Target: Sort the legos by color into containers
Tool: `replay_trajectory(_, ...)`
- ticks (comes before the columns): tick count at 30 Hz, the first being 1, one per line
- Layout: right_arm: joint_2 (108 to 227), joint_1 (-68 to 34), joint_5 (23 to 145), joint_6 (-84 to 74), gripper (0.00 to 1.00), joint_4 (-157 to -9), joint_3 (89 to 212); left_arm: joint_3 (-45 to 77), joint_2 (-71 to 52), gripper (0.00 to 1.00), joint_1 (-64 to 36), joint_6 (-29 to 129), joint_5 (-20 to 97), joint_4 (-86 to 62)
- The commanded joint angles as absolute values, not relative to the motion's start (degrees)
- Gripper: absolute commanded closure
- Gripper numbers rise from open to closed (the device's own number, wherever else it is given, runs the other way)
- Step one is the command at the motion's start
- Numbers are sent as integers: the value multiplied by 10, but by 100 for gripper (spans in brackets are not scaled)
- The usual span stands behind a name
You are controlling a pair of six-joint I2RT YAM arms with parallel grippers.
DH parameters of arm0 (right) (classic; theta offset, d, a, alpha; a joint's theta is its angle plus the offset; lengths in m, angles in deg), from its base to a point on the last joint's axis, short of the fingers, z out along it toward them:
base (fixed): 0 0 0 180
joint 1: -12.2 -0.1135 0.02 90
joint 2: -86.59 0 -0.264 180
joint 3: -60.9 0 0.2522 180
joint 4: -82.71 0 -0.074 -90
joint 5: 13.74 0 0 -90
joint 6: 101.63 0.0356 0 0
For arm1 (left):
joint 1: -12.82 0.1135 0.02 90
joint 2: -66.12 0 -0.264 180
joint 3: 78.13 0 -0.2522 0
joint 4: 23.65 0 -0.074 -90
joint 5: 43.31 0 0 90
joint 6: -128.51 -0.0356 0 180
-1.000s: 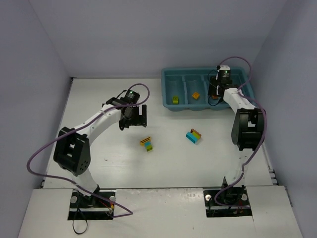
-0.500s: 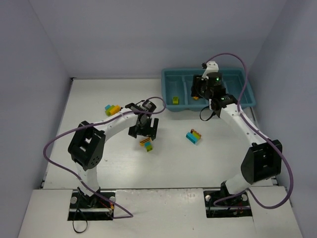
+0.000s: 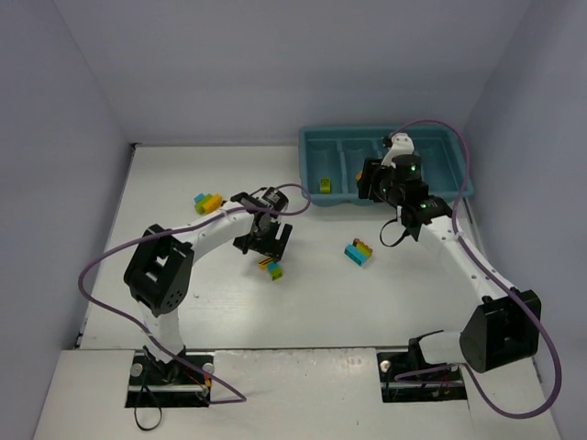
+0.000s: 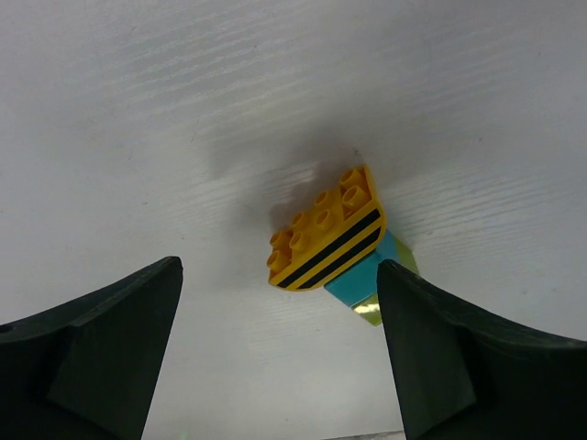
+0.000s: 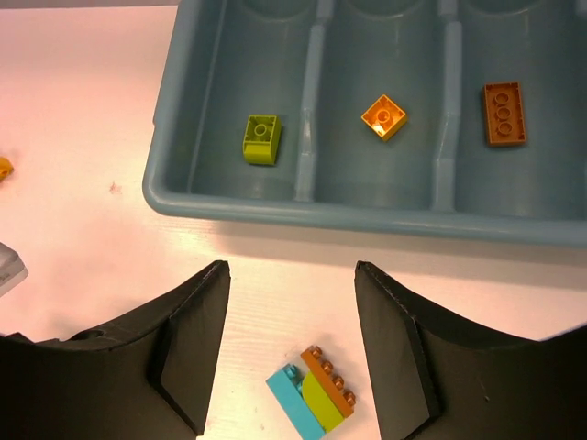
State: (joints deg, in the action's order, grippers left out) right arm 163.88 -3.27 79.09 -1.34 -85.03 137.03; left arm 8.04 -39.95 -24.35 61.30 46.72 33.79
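White tabletop [image 3: 183, 165] carries a teal tray [image 3: 367, 130] at its far right, split into narrow side-by-side compartments. The left gripper [image 3: 264, 247] hangs low over the middle of the table, its jaws spread wide on either side of a striped clump [image 4: 326, 240], a yellow brick with black stripes on cyan and lime pieces, with neither finger touching it. The right gripper [image 5: 292, 275] hovers by the tray's near rim with its jaws apart and nothing between them. A cyan, green and orange clump [image 5: 312, 396] lies on the table just below it. A third clump [image 3: 209, 202] sits toward the left. In the tray, a green brick [image 5: 261, 139] lies in the leftmost compartment, a yellow-orange brick [image 5: 383, 116] in the next, and an orange brick [image 5: 504, 113] in the third.
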Motion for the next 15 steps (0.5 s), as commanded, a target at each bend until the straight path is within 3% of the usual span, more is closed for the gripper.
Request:
replay_trajectory(1, 1602, -33, 797, -9, 46, -871, 1363, 93, -338, 20, -248, 545, 467, 337)
replay_trajectory(5, 1589, -33, 801, -8, 46, -866, 1350, 124, -293, 26, -248, 468, 436, 336)
replay_trajectory(6, 1587, -33, 803, -8, 46, -866, 1349, 130, -291, 33, -247, 456, 430, 334)
replay_trajectory(8, 1581, -33, 806, -6, 46, -865, 1345, 149, -287, 37, -247, 417, 409, 321)
replay_trajectory(15, 1573, -33, 827, -6, 45, -861, 1335, 168, -321, 37, -243, 321, 376, 266)
